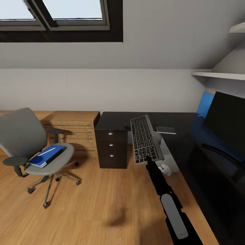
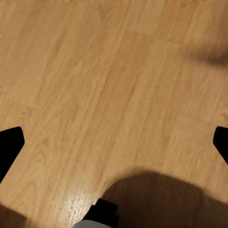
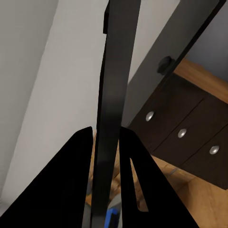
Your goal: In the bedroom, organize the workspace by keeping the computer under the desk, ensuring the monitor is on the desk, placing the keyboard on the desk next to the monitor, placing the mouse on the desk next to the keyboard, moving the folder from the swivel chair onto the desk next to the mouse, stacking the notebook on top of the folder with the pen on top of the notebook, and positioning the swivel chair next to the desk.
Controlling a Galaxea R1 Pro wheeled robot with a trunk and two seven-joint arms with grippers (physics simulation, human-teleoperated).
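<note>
**A:** Item one, far left of your right fingers: what's listed?

**B:** Swivel chair (image 1: 32,143), standing on the wood floor (image 1: 102,204), well apart from the desk (image 1: 190,149). On its seat: blue folder (image 1: 42,160), a dark notebook (image 1: 53,154) on top of it, a white pen (image 1: 47,151) lying on the folder. All untouched, and farther from your right fingers than anything else listed.

**A:** Left gripper?

**B:** The left gripper (image 2: 114,142) has its fingertips spread wide at the edges of the wrist view, released, holding nothing, bare floor beyond them.

**A:** Next entry, going right.

**B:** Black drawer unit (image 1: 111,146) with silver knobs, under the desk's far left end. Beside it, the keyboard (image 1: 144,139), clenched at its near short edge by your right gripper (image 1: 149,159). In the right wrist view the fingers (image 3: 71,185) pinch the thin edge-on slab (image 3: 116,95).

**A:** The relation that matters?

**B:** The keyboard's long axis runs straight away from your fingers. It is tilted and raised at the desk's front edge, partly over the floor, not yet laid flat. The monitor (image 1: 226,119) stands beyond and to the right of the fingers, so my judgement is that you carry rightward over the top and turn the long axis along the screen.

**A:** Obstructions?

**B:** A small grey slab (image 1: 166,130) on the desktop just past the keyboard's far right corner; I cannot tell what it is. A small dark object (image 1: 127,128) sits near the far left corner, possibly the mouse.
</note>
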